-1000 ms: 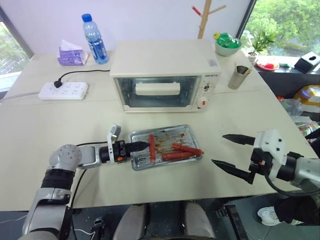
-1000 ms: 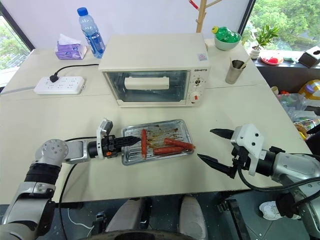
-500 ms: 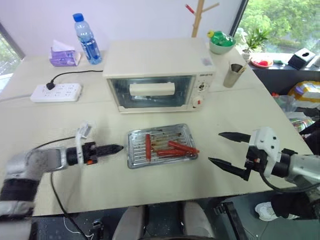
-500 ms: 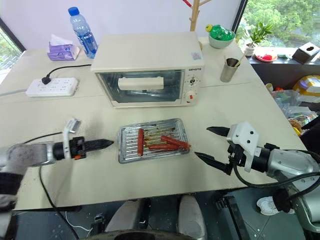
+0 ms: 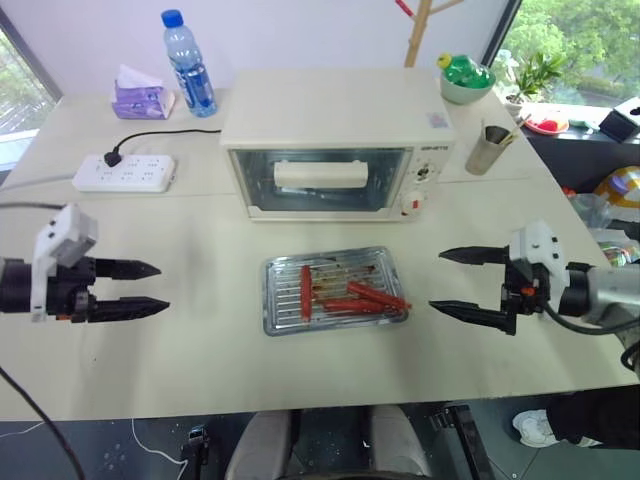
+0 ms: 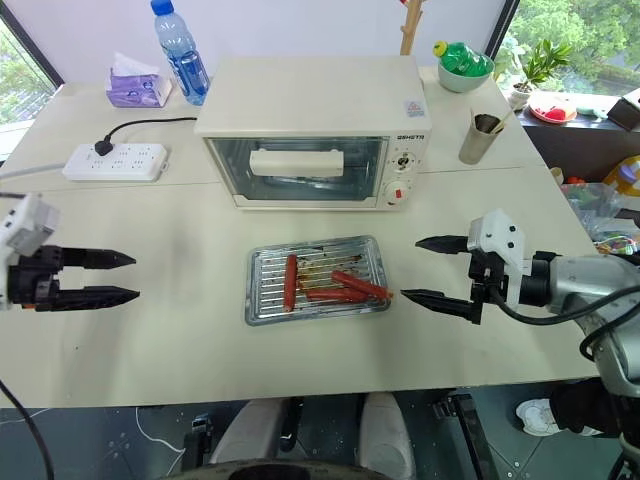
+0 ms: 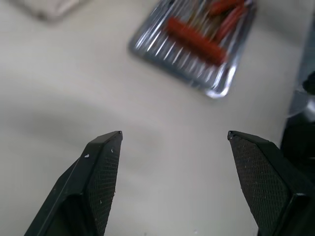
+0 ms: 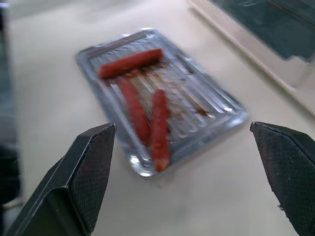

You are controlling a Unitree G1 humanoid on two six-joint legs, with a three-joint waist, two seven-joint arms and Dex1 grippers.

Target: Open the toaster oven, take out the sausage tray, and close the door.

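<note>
The cream-white toaster oven [image 5: 335,120] stands at the back middle of the table, its glass door [image 5: 318,178] shut and upright. In front of it the silver sausage tray [image 5: 335,291] lies flat on the table with several red sausages in it. Far to the left of the tray, my left gripper [image 5: 152,286] hovers open and empty, pointing toward the tray [image 7: 197,49]. My right gripper [image 5: 436,281] is open and empty just off the tray's right edge, also pointing at the tray [image 8: 162,113]. Neither gripper touches anything.
A water bottle [image 5: 188,64], a tissue pack [image 5: 137,98] and a plugged-in power strip [image 5: 125,173] sit at the back left. A metal cup [image 5: 485,150] and a green bowl [image 5: 465,80] stand to the right of the oven. Bare tabletop lies between my left gripper and the tray.
My left gripper has drawn back from the tray's left edge, far to the left and upward, and has rolled. The tray stays put. The right gripper has barely moved.
</note>
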